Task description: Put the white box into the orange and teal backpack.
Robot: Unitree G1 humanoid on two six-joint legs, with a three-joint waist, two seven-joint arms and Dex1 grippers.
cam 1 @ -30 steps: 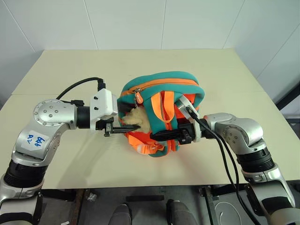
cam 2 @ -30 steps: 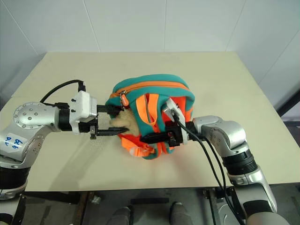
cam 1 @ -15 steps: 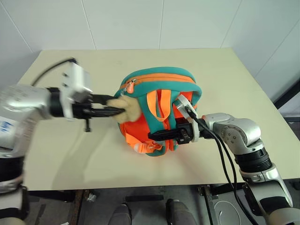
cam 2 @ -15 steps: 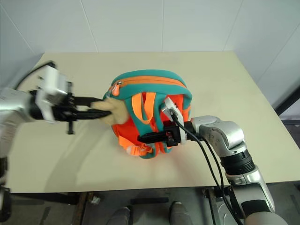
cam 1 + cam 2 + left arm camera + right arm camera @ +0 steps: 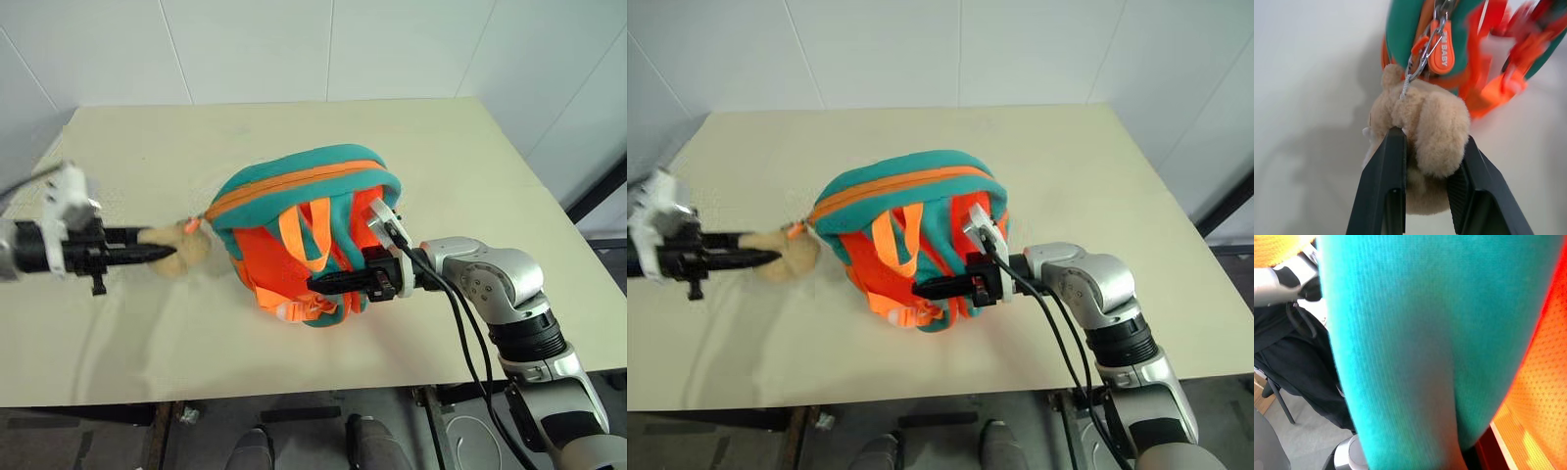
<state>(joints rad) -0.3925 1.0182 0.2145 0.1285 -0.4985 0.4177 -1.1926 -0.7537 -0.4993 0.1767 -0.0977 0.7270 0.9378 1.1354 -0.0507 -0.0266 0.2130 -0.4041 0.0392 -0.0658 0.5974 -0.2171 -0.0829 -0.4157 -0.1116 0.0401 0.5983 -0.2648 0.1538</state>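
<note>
The orange and teal backpack (image 5: 294, 196) stands on the beige table (image 5: 441, 157), its straps facing me. My left gripper (image 5: 165, 253) is out to the left of it, shut on the beige plush charm (image 5: 1435, 127). The charm hangs by a clip from the orange zipper pull (image 5: 1442, 46), which is drawn out toward the gripper at the bag's left end. My right gripper (image 5: 321, 284) is at the bag's front, shut on a teal strap (image 5: 1400, 347) among the orange webbing. The white box is out of view.
The table's left edge lies close to my left arm, and its front edge runs just below the bag. White walls stand behind the table. Black cables (image 5: 460, 323) trail along my right arm.
My left gripper closed on the plush charm and pulled it well to the left, away from the bag, drawing the zipper pull along. The right gripper kept its hold in place.
</note>
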